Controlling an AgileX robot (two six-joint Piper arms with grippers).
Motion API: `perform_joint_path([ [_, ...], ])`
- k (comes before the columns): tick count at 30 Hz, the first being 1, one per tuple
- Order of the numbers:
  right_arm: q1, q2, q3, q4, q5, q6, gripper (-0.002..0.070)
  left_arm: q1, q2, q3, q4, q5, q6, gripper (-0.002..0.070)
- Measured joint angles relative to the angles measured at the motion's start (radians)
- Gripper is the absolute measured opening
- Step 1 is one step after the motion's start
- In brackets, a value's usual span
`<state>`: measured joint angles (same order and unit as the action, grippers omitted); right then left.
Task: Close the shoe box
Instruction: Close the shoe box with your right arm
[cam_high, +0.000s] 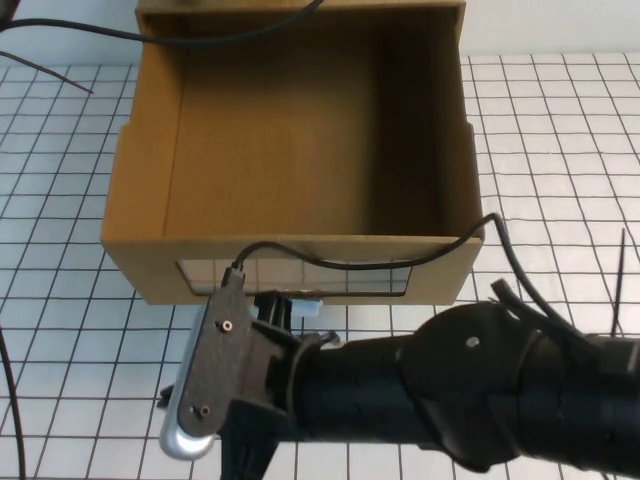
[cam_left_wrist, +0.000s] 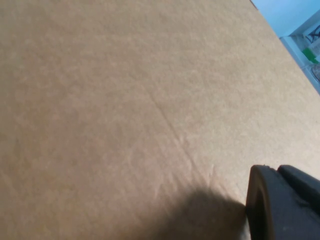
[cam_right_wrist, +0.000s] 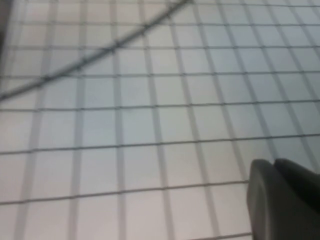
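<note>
The shoe box (cam_high: 300, 150) sits at the far middle of the gridded table (cam_high: 60, 380), its drawer pulled out toward me so the brown interior lies open to the overhead camera. The front panel faces me, with the clear window (cam_high: 290, 277) along it and a small pale handle (cam_high: 305, 305) just below, partly hidden behind the arm.

An arm reaches across the lower part of the high view from the right side, and its wrist camera housing sits just in front of the front panel, near the window's left part. I take this to be the right arm. Its gripper (cam_high: 285, 310) is well to the left of the handle and nearer me, but I cannot tell how far its fingers are parted or whether they hold anything.

The left gripper (cam_left_wrist: 280, 205) shows only in its own wrist view, as a dark fingertip right against a broad cardboard face, presumably the box's side. Its opening I cannot tell either.

The drawer's sliding axis runs straight away from me, and the right gripper lies on the near side of the front panel. I judge that closing calls for a straight push away from me, square on the panel.
</note>
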<state>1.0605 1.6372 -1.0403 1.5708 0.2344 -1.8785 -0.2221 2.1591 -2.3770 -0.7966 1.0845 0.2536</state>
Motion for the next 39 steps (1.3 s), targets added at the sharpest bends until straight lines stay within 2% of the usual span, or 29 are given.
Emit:
perform_joint_path([
  [3,-0.007,0.027,-0.025,0.037,-0.057,-0.083,-0.0013,0.0,0.0,0.0,0.0,0.0,0.0,-0.0006],
  [9,-0.082,0.091,-0.115,0.051,-0.024,-0.123,-0.0014,0.0,0.0,0.0,0.0,0.0,0.0,-0.0006],
  [22,-0.298,0.328,-0.403,0.051,0.053,-0.129,-0.0013,0.0,0.0,0.0,0.0,0.0,0.0,-0.0006],
  [33,-0.369,0.497,-0.649,0.051,0.062,-0.124,-0.0013,0.0,0.0,0.0,0.0,0.0,0.0,-0.0006],
  [39,-0.409,0.546,-0.728,0.047,0.077,-0.052,-0.0013,0.0,0.0,0.0,0.0,0.002,0.0,-0.0006],
])
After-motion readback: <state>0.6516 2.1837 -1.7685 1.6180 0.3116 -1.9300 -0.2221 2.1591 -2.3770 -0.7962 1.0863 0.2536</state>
